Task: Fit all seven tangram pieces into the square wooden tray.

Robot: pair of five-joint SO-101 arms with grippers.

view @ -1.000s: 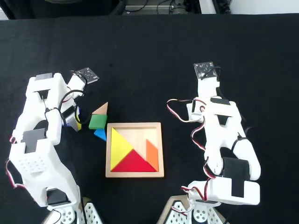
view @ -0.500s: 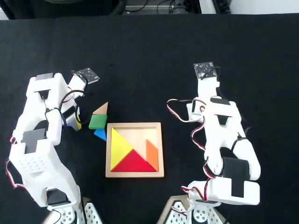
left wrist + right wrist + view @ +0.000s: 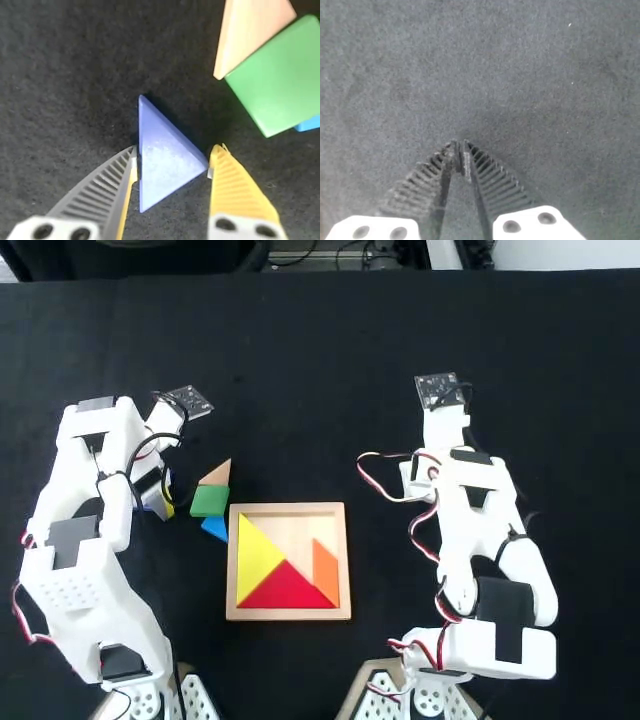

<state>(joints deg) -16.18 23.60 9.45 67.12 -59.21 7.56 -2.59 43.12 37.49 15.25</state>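
While I watch the left wrist feed, my left gripper point(image 3: 172, 159) has its two fingers closed in on the violet triangle point(image 3: 162, 160): the grey finger point(image 3: 107, 185) lies along one straight edge and the yellow finger point(image 3: 235, 192) is pressed to the opposite corner, so it's a pinch. The piece is on the black cloth point(image 3: 330, 360).

Just beyond that triangle are three more loose pieces, bunched close. The tan triangle point(image 3: 250, 30) has a short edge against the green square point(image 3: 280, 85), and a sliver of the light blue piece point(image 3: 307, 124) peeks out from the square's far side.

From the high camera, that little cluster sits just off the tray's upper left corner, between the tray and my left arm point(image 3: 90, 500). The square wooden tray point(image 3: 289, 508) lies flat near the table's middle, between the two arms. Inside it, the yellow triangle point(image 3: 257, 552) fills the left side, the red triangle point(image 3: 285, 588) runs along the bottom edge, and the orange piece point(image 3: 325, 568) stands against the right wall. Bare wood shows across the top.

Over on the right, my right gripper point(image 3: 459, 150) has its fingers pressed together on nothing, over plain cloth, well apart from the tray.
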